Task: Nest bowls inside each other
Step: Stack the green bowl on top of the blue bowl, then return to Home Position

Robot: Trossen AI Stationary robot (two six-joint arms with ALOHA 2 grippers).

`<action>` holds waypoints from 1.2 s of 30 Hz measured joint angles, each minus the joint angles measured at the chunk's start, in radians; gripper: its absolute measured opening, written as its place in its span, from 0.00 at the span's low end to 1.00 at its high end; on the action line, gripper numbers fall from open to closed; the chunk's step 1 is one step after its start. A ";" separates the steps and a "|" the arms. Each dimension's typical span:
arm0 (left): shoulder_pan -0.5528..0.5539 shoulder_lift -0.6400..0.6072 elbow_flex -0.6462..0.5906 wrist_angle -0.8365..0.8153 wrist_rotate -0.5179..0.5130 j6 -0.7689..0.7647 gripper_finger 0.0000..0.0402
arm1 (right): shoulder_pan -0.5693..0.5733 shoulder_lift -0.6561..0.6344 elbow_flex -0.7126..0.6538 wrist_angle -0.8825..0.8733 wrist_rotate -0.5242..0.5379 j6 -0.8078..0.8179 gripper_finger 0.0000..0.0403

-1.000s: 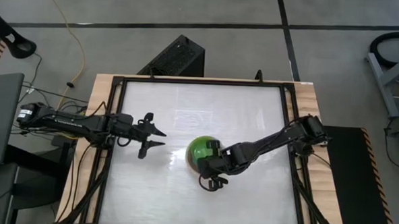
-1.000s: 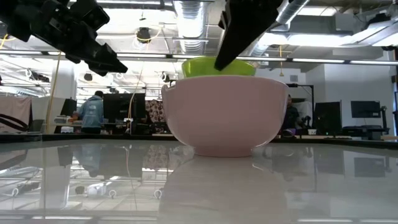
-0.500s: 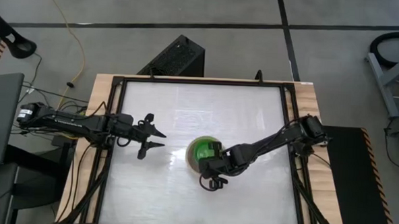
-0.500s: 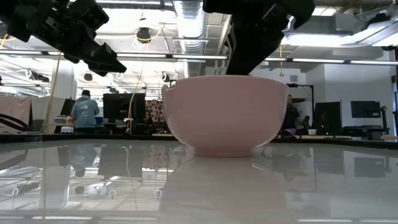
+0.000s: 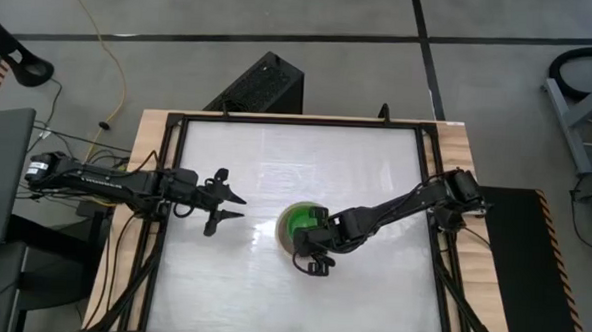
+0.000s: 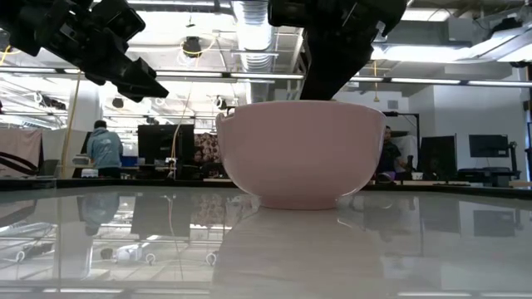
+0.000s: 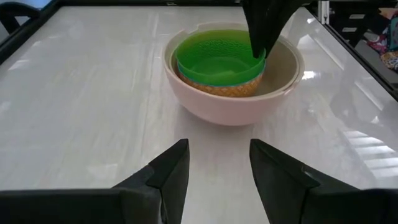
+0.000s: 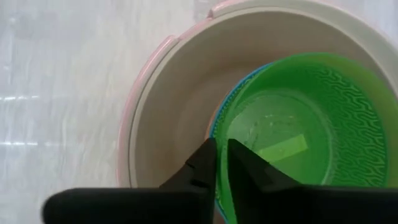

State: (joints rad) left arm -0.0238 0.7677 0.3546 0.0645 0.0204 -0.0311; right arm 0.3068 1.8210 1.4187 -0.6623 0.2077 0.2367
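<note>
A bright green bowl [image 7: 217,59] sits inside a large pinkish-cream bowl [image 7: 217,112] near the table's middle [image 5: 295,226]. A light blue rim [image 8: 233,93] shows just outside the green one. A second cream rim [image 8: 186,74] lies within the large bowl's pink rim. In the low view the large bowl [image 6: 299,154] hides the green bowl. My right gripper [image 8: 219,152] reaches down into the stack from the right [image 5: 311,230], nearly shut on the green bowl's rim. My left gripper [image 5: 242,206] hangs open to the left, above the table, fingers [image 7: 180,155] pointing at the bowls. My right gripper has the green bowl's rim [image 8: 219,134] between its two fingers, one finger inside the bowl and one outside, with only a narrow gap. The fingers [image 7: 261,37] slant down from above, on the rim's near side. The green bowl rests in the stack, roughly upright.
A black frame [image 5: 430,192] borders the white tabletop, with wooden strips outside it. Bare tabletop lies all around the stack. A black box [image 5: 265,85] stands beyond the far edge. In the low view a person [image 6: 100,145] stands in the room behind.
My right gripper has gone down with the green bowl. A second ago the bowl's rim stood above the large bowl's rim in the low view; now it has sunk inside, out of sight there.
</note>
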 joint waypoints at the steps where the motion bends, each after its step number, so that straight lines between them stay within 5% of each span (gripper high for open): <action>1: 0.000 0.000 0.000 -0.002 0.000 0.000 0.39 | -0.001 0.000 0.000 0.000 0.000 0.000 0.16; 22: 0.000 -0.008 0.000 -0.002 -0.002 0.047 0.39 | -0.002 -0.073 0.149 -0.217 -0.057 -0.077 0.52; 29: 0.000 -0.073 0.001 0.012 -0.006 0.091 0.39 | -0.015 -0.278 0.096 -0.196 -0.052 -0.131 0.50; 36: 0.000 -0.139 0.001 0.028 -0.038 0.143 0.39 | -0.059 -0.599 -0.196 0.095 -0.052 -0.220 0.48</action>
State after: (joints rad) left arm -0.0238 0.6290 0.3553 0.0928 -0.0176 0.1115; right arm 0.2479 1.2217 1.2223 -0.5672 0.1560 0.0163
